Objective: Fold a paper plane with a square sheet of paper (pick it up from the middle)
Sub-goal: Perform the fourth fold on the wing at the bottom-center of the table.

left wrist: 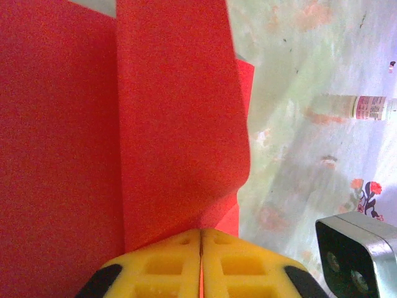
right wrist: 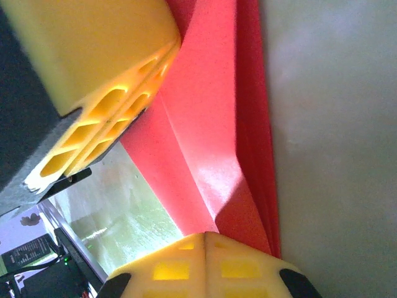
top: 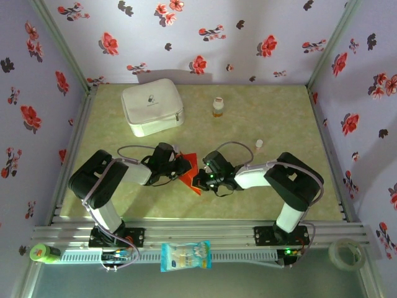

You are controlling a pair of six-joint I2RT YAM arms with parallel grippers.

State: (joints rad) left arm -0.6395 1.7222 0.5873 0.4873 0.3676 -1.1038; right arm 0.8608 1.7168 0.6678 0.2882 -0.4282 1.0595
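The paper (top: 191,169) is bright red and already folded into overlapping layers. It sits near the middle of the table (top: 279,118), a little toward the near edge, between the two grippers.

The left gripper (top: 178,166) reaches in from the left. In its wrist view the yellow fingers (left wrist: 161,267) are pressed together, with an edge of the paper (left wrist: 173,124) pinched in the seam. A long straight fold runs away from the fingers, and one layer lies on top of another.

The right gripper (top: 205,179) comes in from the right and meets the paper on the opposite side. Its wrist view shows its own fingers (right wrist: 248,267) shut against the paper (right wrist: 217,155), with none of it in the seam. The left gripper's fingers (right wrist: 111,62) are close by at the upper left, holding the same sheet. The paper stretches between the two grippers with a raised crease. Whether any of it touches the table cannot be told.

A white zip case (top: 152,107) lies toward the far left corner, well apart from the paper. A small bottle (top: 217,107) stands near the far edge at the middle. A blue-and-white packet (top: 186,256) hangs at the rail along the near edge, between the arm bases.
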